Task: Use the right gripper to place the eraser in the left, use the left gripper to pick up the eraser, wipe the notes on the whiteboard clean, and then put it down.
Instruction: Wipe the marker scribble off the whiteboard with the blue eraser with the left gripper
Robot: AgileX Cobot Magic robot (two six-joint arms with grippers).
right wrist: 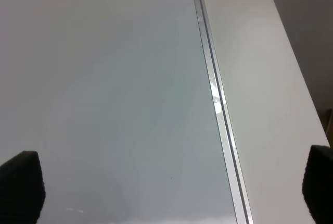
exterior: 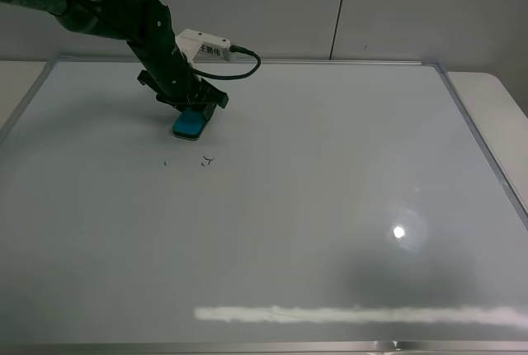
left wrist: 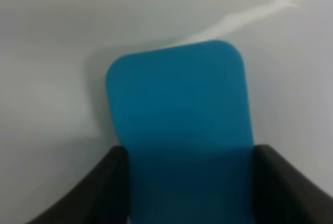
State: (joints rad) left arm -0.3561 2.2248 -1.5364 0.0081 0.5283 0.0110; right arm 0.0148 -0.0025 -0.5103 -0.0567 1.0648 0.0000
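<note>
Two pincers: left pincer tight around the teal eraser against the whiteboard; right pincer wide, empty.

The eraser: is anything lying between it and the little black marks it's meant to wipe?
Nothing visible. The eraser, gripped in the left arm's fingers, is close to the notes, and only bare whiteboard lies between them.

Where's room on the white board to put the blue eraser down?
The right half of the whiteboard, up to its silver frame, is bare, and so is the near strip below the notes. It's crowded far left, where the left gripper holds the eraser near those marks.
</note>
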